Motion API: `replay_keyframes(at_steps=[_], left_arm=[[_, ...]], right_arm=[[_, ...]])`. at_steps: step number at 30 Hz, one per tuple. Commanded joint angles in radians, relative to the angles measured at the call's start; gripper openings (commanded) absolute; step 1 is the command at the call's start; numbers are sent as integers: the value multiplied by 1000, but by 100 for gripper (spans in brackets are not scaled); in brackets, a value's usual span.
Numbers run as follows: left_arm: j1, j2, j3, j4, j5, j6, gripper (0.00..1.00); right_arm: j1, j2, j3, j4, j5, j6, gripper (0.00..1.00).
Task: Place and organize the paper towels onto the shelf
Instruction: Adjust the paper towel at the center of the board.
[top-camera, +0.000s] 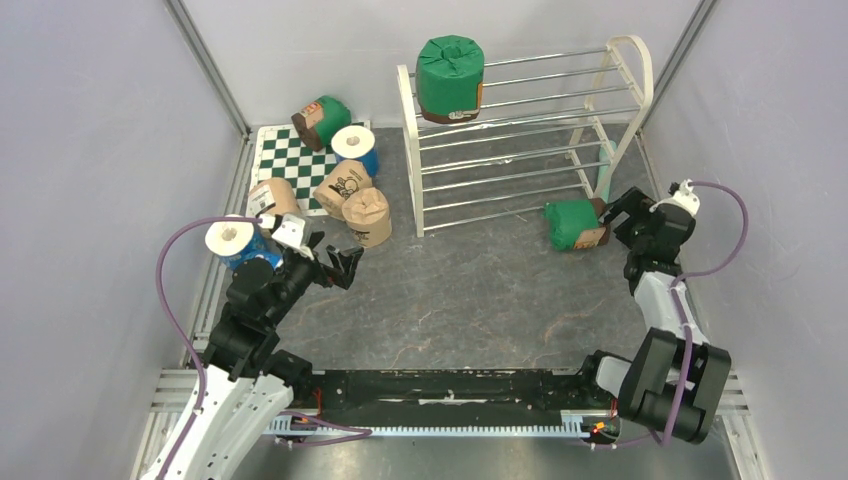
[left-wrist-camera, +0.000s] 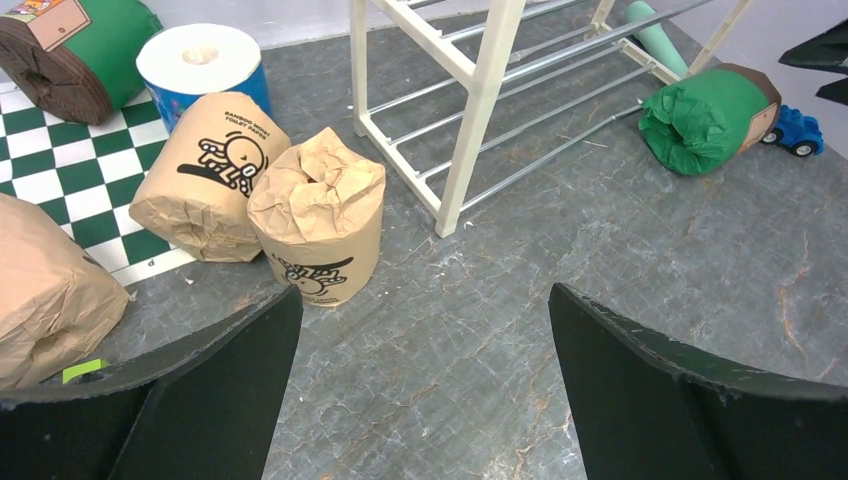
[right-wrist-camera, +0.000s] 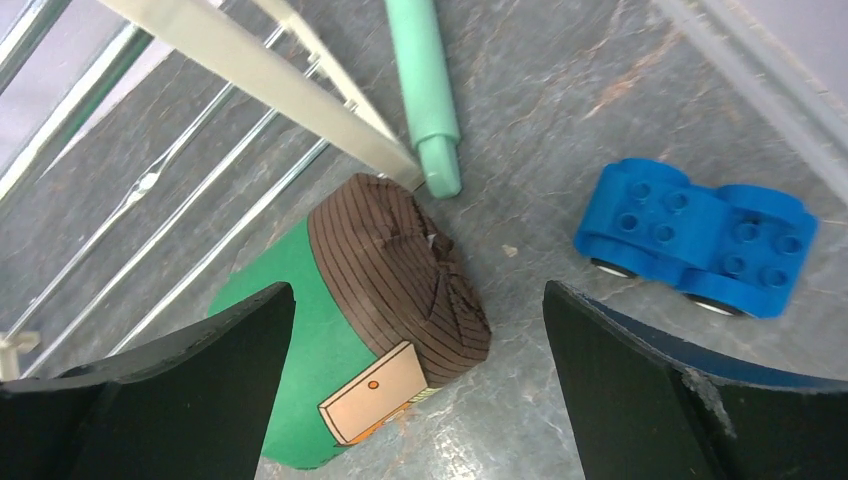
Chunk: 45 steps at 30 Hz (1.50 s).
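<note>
The white-framed shelf (top-camera: 410, 150) stands at the back, with one green roll (top-camera: 450, 78) on its top tier. A second green roll (top-camera: 575, 224) lies on the floor by the shelf's right foot. My right gripper (top-camera: 612, 222) is open just right of it; in the right wrist view (right-wrist-camera: 418, 290) its brown end (right-wrist-camera: 400, 270) lies between the jaws, untouched. My left gripper (top-camera: 340, 265) is open and empty, just short of an upright tan roll (left-wrist-camera: 320, 225). Two more tan rolls (top-camera: 343, 186) (top-camera: 272, 198), a green roll (top-camera: 322, 122) and two white-and-blue rolls (top-camera: 355, 148) (top-camera: 232, 242) sit at the left.
A green-and-white chessboard mat (top-camera: 290, 165) lies under some of the left rolls. A small blue toy car (right-wrist-camera: 700, 235) sits right of the floor green roll. A mint-green stick (right-wrist-camera: 425, 90) lies by the shelf foot (right-wrist-camera: 280, 80). Grey walls close in on both sides.
</note>
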Motion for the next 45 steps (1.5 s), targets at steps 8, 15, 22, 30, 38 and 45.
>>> replay_keyframes(at_steps=[8,15,22,30,38,45], left_arm=[[-2,2,17,7,1,3,100],[-2,5,18,9,9,3,100],[-2,14,19,9,11,2,100],[-2,22,18,9,9,4,100],[-2,28,19,9,6,5,100],[-3,22,18,8,6,6,100]], right_arm=[[-36,174,-32,226,-399,44,92],[-23,187,-117,284,-461,134,83],[73,84,-224,306,-426,242,80],[285,-4,-256,228,-404,238,81],[343,-218,-105,-170,-46,-13,85],[343,-136,52,-190,54,-89,88]])
